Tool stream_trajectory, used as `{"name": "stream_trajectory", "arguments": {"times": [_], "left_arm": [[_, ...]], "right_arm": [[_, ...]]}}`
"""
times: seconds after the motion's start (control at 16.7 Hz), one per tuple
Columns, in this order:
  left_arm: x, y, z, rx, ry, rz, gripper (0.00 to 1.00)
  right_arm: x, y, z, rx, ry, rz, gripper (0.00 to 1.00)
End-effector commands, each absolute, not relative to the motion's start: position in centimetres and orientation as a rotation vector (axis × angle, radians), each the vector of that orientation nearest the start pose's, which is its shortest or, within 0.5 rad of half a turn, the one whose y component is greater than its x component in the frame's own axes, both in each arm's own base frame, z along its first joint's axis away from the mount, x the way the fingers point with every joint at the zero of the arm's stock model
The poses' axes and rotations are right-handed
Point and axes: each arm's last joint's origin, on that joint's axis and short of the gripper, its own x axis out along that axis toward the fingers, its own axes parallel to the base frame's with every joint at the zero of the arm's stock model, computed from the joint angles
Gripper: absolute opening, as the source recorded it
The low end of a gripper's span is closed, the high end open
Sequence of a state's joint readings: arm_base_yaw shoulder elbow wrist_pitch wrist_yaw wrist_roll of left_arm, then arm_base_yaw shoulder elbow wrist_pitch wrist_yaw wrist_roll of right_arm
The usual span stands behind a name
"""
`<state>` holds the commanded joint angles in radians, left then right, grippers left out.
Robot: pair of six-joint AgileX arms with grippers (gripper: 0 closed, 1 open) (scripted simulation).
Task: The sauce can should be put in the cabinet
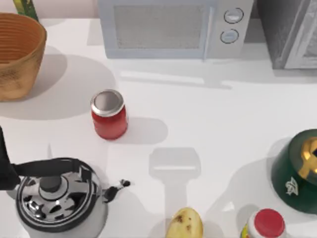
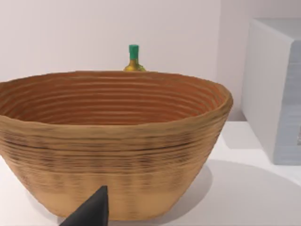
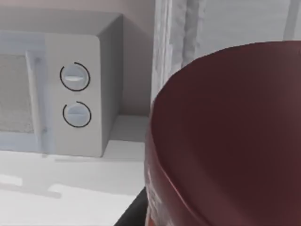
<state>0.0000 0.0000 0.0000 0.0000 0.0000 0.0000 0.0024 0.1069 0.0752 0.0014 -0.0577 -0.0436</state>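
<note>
The sauce can [image 3: 225, 141] looms close in the right wrist view, its dark maroon top tilted toward the camera, and it hangs level with the microwave's knobs. A dark finger [image 3: 133, 213] of my right gripper shows beside its lower edge, shut on the can. Behind the can rises the grey cabinet [image 3: 221, 28], which stands at the table's back right corner [image 1: 290, 34]. My left arm [image 1: 4, 166] is parked at the table's left edge. One dark fingertip [image 2: 94, 212] of its gripper shows in front of the basket.
A white microwave [image 1: 168, 29] stands at the back middle and a woven basket [image 1: 17, 54] at the back left. A red can with a silver top [image 1: 108, 114], a kettle [image 1: 57, 198], a potato [image 1: 184, 224], a red-capped bottle [image 1: 267, 224] and a green bell [image 1: 299, 171] stand on the table.
</note>
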Motion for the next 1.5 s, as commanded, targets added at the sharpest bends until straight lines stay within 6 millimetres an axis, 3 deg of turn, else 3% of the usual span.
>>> {"name": "stream_trajectory", "arguments": {"times": [0.24,0.6,0.84,1.08,1.32,1.5], "left_arm": [[10.6,-0.1,16.0,0.0,0.0,0.0,1.0],[10.6,-0.1,16.0,0.0,0.0,0.0,1.0],[10.6,-0.1,16.0,0.0,0.0,0.0,1.0],[10.6,-0.1,16.0,0.0,0.0,0.0,1.0],[10.6,-0.1,16.0,0.0,0.0,0.0,1.0],[10.6,-0.1,16.0,0.0,0.0,0.0,1.0]], "right_arm": [[10.6,-0.1,16.0,0.0,0.0,0.0,0.0],[10.6,-0.1,16.0,0.0,0.003,0.004,0.0],[10.7,0.0,18.4,-0.008,0.044,-0.012,0.0],[11.2,0.1,25.1,-0.022,0.059,-0.043,0.0],[12.3,0.3,35.6,-0.035,-0.01,-0.085,0.0],[14.3,0.7,43.0,-0.043,-0.051,-0.105,0.0]]}}
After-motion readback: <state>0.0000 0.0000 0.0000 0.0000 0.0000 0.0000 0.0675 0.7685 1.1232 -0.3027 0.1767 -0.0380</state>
